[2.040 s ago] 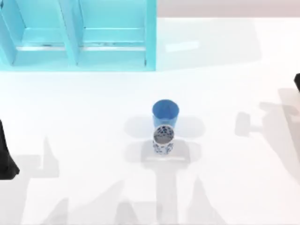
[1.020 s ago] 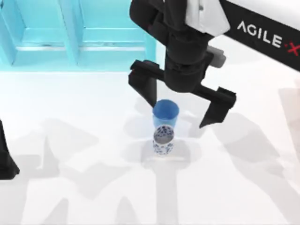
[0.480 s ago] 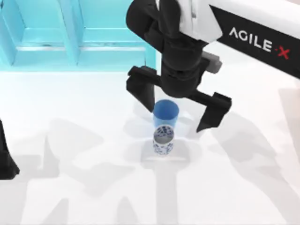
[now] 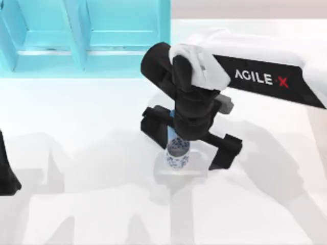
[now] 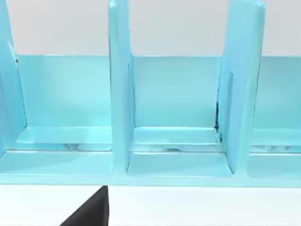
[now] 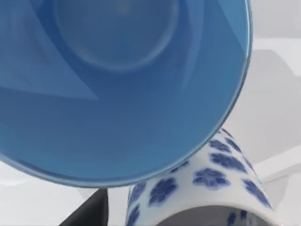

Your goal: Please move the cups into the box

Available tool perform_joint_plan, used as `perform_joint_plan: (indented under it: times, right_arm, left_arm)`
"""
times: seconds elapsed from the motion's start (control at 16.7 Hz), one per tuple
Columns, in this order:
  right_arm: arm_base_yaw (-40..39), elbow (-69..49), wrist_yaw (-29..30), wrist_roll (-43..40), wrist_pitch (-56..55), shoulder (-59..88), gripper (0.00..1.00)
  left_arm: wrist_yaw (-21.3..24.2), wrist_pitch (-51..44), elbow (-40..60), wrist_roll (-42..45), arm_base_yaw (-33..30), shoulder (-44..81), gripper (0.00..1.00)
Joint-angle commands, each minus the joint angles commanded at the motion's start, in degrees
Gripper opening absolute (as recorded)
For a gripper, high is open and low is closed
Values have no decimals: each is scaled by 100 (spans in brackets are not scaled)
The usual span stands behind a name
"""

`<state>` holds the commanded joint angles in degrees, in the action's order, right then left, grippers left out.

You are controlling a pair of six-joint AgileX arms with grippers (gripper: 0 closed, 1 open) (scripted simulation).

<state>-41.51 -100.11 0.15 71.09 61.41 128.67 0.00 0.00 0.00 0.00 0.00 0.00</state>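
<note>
The white surface is carrying three things. A light-blue box with upright dividers is sitting along its far left part, its open compartments facing the middle. Near the middle, the white floral cup is standing upright, and the plain blue cup is standing just behind it, the two close together or touching, well apart from the box.

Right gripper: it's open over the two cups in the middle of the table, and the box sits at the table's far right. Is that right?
Not quite. The right gripper is open over the blue cup and the flowered cup, but the top view shows the box at the table's far left, not its right. The left gripper stays parked at the left edge.
</note>
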Motion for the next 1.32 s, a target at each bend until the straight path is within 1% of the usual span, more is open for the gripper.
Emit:
perform_joint_plan:
  times: [0.3, 1.08, 1.14, 1.32]
  right_arm:
    - [-2, 68, 0, 1, -72, 8, 100]
    - [-2, 68, 0, 1, -72, 8, 2]
    - [-2, 68, 0, 1, -72, 8, 0]
    - [-2, 68, 0, 1, -72, 8, 0]
  left_arm:
    - [0, 0, 0, 0, 0, 0, 100]
    - [0, 0, 0, 0, 0, 0, 100]
    - [0, 0, 0, 0, 0, 0, 100]
    - [0, 0, 0, 0, 0, 0, 100]
